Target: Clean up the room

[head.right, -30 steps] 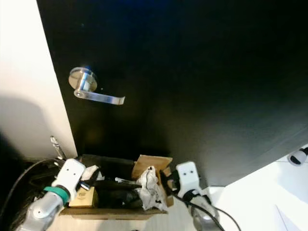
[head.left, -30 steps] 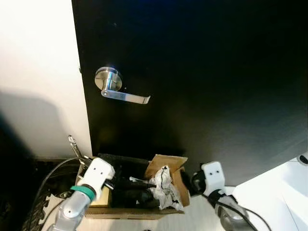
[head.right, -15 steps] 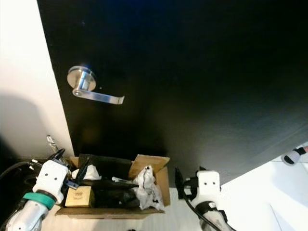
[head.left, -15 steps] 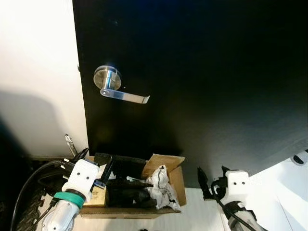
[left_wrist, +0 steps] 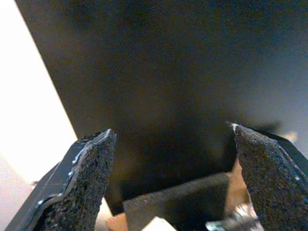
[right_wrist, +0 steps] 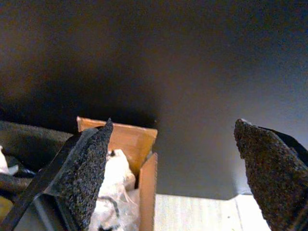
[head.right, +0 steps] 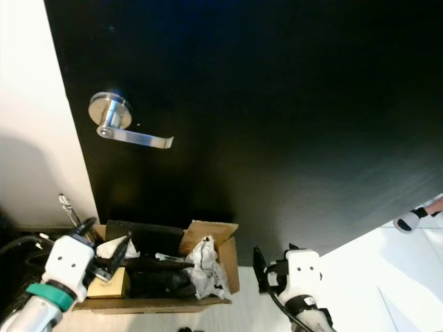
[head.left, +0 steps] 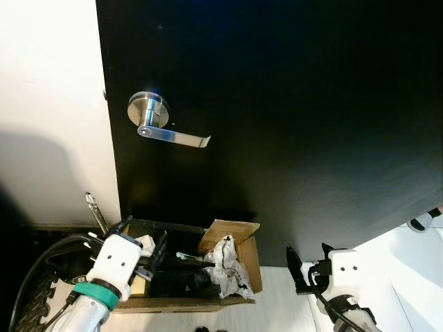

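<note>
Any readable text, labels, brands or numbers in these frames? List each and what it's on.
None can be read.
Small yellow-tan box inside the brown cardboard box: any print is too small and blurred.
Crumpled white wrapping with black marks: the marks are not legible as words.
Black door and silver lever handle: no markings seen.

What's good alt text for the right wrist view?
An open cardboard box with crumpled white paper inside sits on a pale floor against a black door. The right gripper frames the view, its two black fingers wide apart with nothing between them.
</note>
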Robot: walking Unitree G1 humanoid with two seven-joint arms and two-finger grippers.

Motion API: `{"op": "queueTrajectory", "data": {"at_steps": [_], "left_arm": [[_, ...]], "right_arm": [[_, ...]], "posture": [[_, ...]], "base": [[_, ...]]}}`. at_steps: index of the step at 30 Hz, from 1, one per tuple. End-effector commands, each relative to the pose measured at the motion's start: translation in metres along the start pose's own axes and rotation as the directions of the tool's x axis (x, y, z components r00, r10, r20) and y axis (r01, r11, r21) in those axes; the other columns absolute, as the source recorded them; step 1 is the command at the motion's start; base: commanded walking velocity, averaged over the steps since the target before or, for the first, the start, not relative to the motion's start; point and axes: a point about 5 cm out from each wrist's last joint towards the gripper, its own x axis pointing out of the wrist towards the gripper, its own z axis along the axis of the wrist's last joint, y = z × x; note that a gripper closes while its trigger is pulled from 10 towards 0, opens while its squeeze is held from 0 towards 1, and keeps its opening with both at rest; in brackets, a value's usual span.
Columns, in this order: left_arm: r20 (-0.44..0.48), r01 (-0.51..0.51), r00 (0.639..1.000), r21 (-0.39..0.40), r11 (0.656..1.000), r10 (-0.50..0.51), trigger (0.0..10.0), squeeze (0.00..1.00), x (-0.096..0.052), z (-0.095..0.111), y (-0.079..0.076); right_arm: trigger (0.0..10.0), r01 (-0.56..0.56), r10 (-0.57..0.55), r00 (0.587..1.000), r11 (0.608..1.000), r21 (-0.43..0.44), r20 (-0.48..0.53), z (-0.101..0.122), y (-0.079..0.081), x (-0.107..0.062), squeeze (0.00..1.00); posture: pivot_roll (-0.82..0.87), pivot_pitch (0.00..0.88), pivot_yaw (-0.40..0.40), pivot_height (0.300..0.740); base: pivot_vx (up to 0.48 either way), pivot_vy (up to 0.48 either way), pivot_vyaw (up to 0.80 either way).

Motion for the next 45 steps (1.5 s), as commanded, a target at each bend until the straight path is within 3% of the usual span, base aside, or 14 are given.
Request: {"op": "queueTrajectory", "data": {"at_steps": [1, 4, 5, 7, 8, 11, 17, 23, 27, 37, 45], "left_arm": [[-0.05, -0.022, 0.999, -0.049, 0.999, 0.019, 10.0, 0.0, 0.01, -0.009, -0.008], [-0.059, -0.035, 0.998, -0.066, 0.997, 0.031, 10.0, 0.0, 0.017, -0.01, -0.009], [-0.079, -0.024, 0.997, -0.087, 0.996, 0.017, 10.0, 0.0, 0.027, -0.015, -0.009], [-0.085, -0.02, 0.996, -0.089, 0.996, 0.012, 10.0, 0.0, 0.029, -0.016, -0.009], [-0.103, 0.001, 0.995, -0.086, 0.996, -0.01, 10.0, 0.0, 0.032, -0.02, -0.009], [-0.131, 0.038, 0.99, -0.075, 0.996, -0.047, 10.0, 0.0, 0.037, -0.027, -0.009], [-0.144, 0.056, 0.987, -0.062, 0.997, -0.064, 10.0, 0.0, 0.038, -0.033, -0.005], [-0.14, 0.057, 0.988, -0.046, 0.997, -0.063, 10.0, 0.0, 0.036, -0.043, -0.008], [-0.121, 0.061, 0.99, -0.063, 0.996, -0.068, 10.0, 0.0, 0.04, -0.04, -0.014], [-0.135, -0.005, 0.991, -0.103, 0.995, -0.009, 10.0, 0.0, 0.047, -0.047, -0.007], [-0.133, 0.011, 0.991, -0.102, 0.995, -0.025, 10.0, 0.0, 0.05, -0.048, -0.008]], "right_arm": [[10.0, 0.067, -0.067, 0.997, 0.997, 0.025, -0.035, -0.007, -0.01, 0.003, 0.0], [10.0, 0.082, -0.081, 0.996, 0.996, 0.032, -0.037, -0.007, -0.01, 0.007, 0.0], [10.0, 0.1, -0.097, 0.994, 0.994, 0.05, -0.047, -0.009, -0.006, 0.015, 0.0], [10.0, 0.102, -0.099, 0.994, 0.993, 0.055, -0.05, -0.009, -0.005, 0.017, 0.0], [10.0, 0.11, -0.106, 0.992, 0.992, 0.059, -0.065, -0.012, -0.004, 0.018, 0.0], [10.0, 0.134, -0.127, 0.987, 0.988, 0.074, -0.094, -0.019, -0.004, 0.019, 0.0], [10.0, 0.14, -0.127, 0.986, 0.984, 0.114, -0.112, -0.025, 0.004, 0.017, 0.0], [10.0, 0.103, -0.095, 0.988, 0.993, 0.054, -0.125, -0.034, 0.021, 0.019, 0.0], [10.0, 0.106, -0.101, 0.989, 0.994, 0.038, -0.111, -0.032, 0.021, 0.025, 0.0], [10.0, 0.102, -0.099, 0.99, 0.994, 0.026, -0.099, -0.033, 0.026, 0.03, 0.0], [10.0, 0.111, -0.108, 0.99, 0.993, 0.029, -0.086, -0.033, 0.026, 0.032, 0.0]], "posture": [[0.0, 0.044, -0.097, 0.74], [0.0, 0.041, -0.077, 0.74], [0.01, 0.019, -0.008, 0.74], [0.01, 0.019, -0.008, 0.74], [0.01, 0.0, 0.042, 0.74], [0.01, 0.0, 0.065, 0.74], [0.02, 0.0, 0.081, 0.74], [0.0, 0.0, 0.069, 0.74], [0.0, 0.0, 0.063, 0.74], [0.0, 0.0, 0.084, 0.74], [0.0, 0.0, 0.086, 0.74]], "base": [[0.0, 0.0, 0.0], [0.0, 0.0, 0.0], [0.0, 0.0, 0.0], [0.0, 0.0, 0.0], [0.0, 0.0, 0.0], [0.0, 0.0, 0.0], [0.0, 0.0, 0.0], [0.0, 0.0, 0.0], [0.0, 0.0, 0.0], [0.0, 0.0, 0.0], [0.0, 0.0, 0.0]]}}
